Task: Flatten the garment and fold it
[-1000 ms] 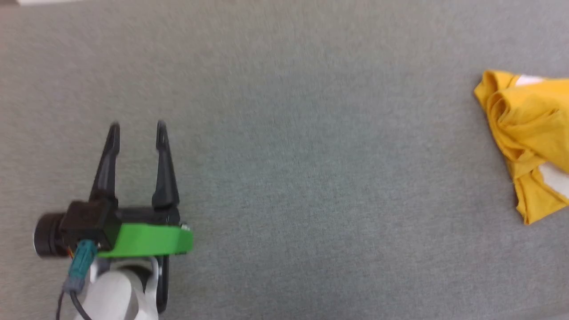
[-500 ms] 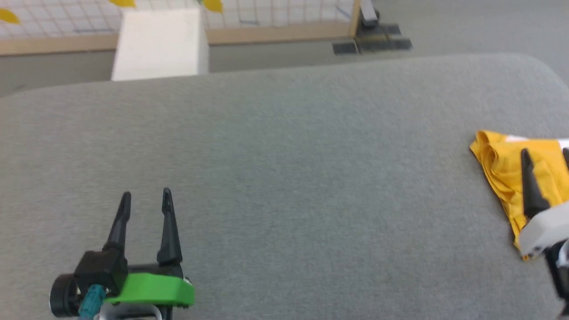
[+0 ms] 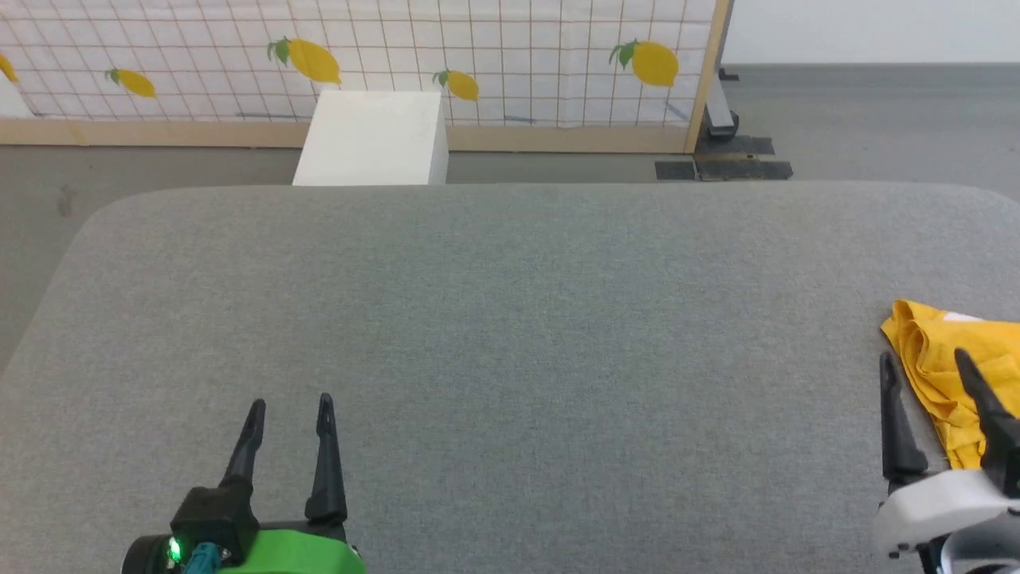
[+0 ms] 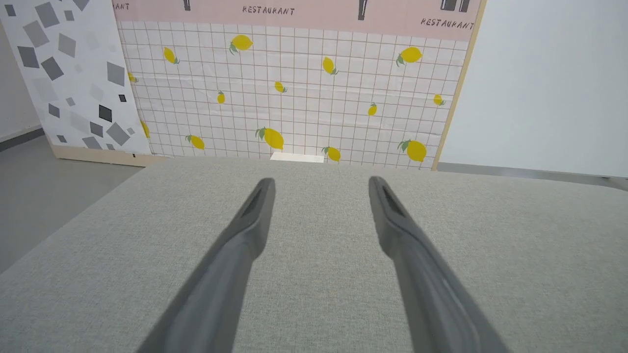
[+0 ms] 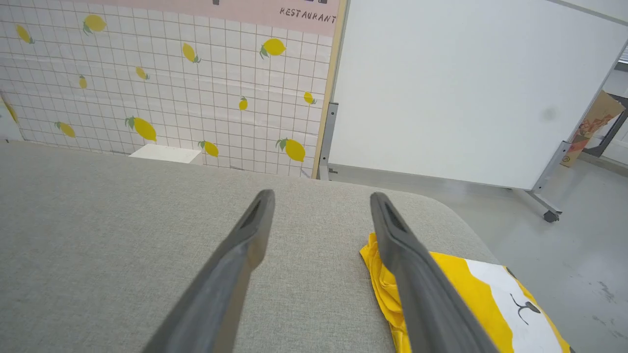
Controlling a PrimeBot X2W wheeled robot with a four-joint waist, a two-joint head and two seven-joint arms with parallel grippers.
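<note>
The garment (image 3: 940, 367), bright yellow with a white patch, lies bunched at the right edge of the grey table (image 3: 510, 319). In the right wrist view the garment (image 5: 471, 294) shows a white area with a small dark mark. My right gripper (image 3: 924, 363) is open above the table, one finger over the cloth's left edge, nothing between the fingers; whether it touches the cloth I cannot tell. The right gripper (image 5: 319, 196) has its right finger in front of the cloth. My left gripper (image 3: 291, 402) stands open at the lower left, far from the garment, also seen as the left gripper (image 4: 319, 181) over bare fabric.
Beyond the table's far edge stand a white box (image 3: 370, 139) and a tiled lemon-print panel (image 3: 358, 56) on the floor. A white board on wheels (image 5: 441, 88) stands to the right. The table's right edge (image 5: 461, 215) is rounded and close to the garment.
The head camera has tilted up, bringing the table's far edge and the panel into view. The right gripper has come into view beside the garment. The garment itself has not moved.
</note>
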